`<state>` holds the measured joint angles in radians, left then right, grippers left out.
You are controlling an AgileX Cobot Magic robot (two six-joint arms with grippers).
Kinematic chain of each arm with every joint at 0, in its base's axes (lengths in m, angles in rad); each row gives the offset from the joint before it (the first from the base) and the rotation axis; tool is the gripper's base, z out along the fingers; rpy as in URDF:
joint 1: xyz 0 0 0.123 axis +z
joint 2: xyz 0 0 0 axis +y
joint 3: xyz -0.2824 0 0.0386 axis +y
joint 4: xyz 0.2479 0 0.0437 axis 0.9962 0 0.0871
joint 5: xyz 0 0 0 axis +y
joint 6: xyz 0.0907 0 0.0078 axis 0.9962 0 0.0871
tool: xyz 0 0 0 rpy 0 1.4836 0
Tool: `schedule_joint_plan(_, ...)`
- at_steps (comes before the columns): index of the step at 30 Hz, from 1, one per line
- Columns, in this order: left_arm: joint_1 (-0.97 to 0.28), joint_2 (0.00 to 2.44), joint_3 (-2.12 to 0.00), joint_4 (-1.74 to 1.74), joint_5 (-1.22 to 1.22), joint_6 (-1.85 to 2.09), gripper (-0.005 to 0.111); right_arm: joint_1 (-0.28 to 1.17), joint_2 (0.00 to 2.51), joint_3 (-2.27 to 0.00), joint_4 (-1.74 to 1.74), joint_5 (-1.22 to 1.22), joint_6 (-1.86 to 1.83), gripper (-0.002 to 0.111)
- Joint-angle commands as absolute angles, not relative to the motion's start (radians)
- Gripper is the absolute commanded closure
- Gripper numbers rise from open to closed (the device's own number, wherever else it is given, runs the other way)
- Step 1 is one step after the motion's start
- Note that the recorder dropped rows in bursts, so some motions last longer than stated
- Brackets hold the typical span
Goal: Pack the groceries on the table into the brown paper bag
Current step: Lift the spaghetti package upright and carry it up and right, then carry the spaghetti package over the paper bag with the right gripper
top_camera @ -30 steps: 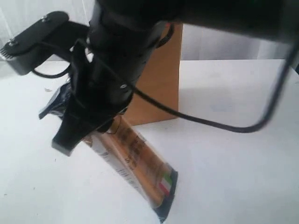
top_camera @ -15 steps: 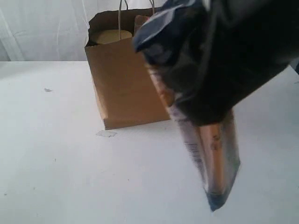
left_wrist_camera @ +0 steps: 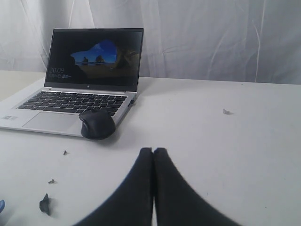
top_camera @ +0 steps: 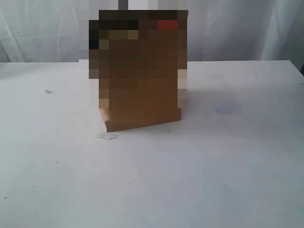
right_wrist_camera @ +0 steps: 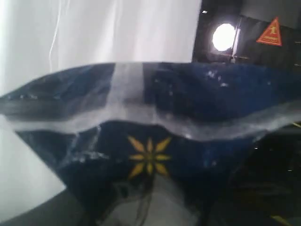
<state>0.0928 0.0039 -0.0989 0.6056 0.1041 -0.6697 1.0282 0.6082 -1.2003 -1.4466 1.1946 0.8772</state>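
On worktop (top_camera: 228, 166): 1 paper bag (top_camera: 140, 80), upright; 1 laptop (left_wrist_camera: 89, 70), 1 mouse (left_wrist_camera: 97, 125) beyond left end effector (left_wrist_camera: 153, 153), pinched closed, empty; right end effector grips spaghetti packet (right_wrist_camera: 150, 155), blue end blocking its camera.

White curtain (top_camera: 38, 28) backdrop; bright round lamp (right_wrist_camera: 223, 36) beside orange warning triangle (right_wrist_camera: 272, 33).

Brown bag (top_camera: 142, 118), blue pkt (right_wrist_camera: 150, 117), yellow star

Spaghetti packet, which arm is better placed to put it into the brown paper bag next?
Right, most likely: the spaghetti packet fills its wrist view, apparently held aloft. The left gripper is shut and empty, by a laptop.
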Motion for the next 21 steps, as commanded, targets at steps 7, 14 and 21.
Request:
schedule_joint_plan(7,0.087,0.0,-0.094,0.611,0.097,-0.669,0.107,1.029,0.535,-1.207,-1.496,0.876,1.08,0.108)
schedule_joint_plan(14,0.087,0.0,-0.094,0.611,0.097,-0.669,0.107,1.029,0.728,-1.207,-1.557,0.791,1.099,0.108)
schedule_joint_plan(21,0.087,0.0,-0.094,0.611,0.097,-0.669,0.107,1.006,0.993,-1.301,-1.744,0.797,1.347,0.108)
